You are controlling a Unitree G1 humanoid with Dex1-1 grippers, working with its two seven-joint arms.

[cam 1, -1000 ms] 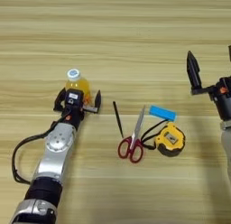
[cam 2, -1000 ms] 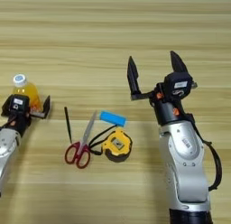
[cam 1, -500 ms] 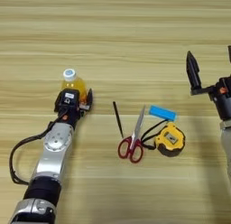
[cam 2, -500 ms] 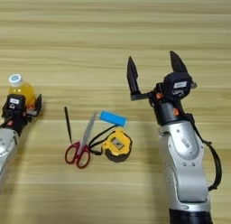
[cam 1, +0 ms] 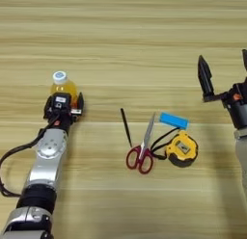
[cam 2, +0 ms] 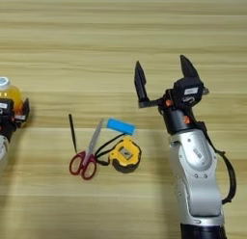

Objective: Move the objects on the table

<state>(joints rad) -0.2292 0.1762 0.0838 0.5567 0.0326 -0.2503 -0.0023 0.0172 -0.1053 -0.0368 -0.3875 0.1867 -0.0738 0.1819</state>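
A wide light-brown wooden table (cam 1: 125,40) with long horizontal plank grain fills both views. Nearest the robot, in the middle of the table, lie the red-handled scissors (cam 1: 142,149), blades pointing away, and just right of them the yellow-black tape measure (cam 1: 182,148), its black strap looping toward the scissor handles. A thin black pen (cam 1: 126,126) lies just left of the scissor blades, and a blue rectangular bar (cam 1: 173,120) rests just beyond the tape measure, near the blade tips. All four sit between the two grippers, well apart from the fingers of either.

Farther out on the robot's left, the left gripper (cam 1: 63,106) has its two black fingers clamped on the orange juice bottle (cam 1: 61,86), one finger on each side of the lower body; the bottle stands upright, its white cap clear beyond the fingertips. On the robot's right, the right gripper (cam 2: 162,78) hangs with its fingers spread wide apart, tips pointing away, holding nothing; the blue bar is the nearest thing to its left finger.
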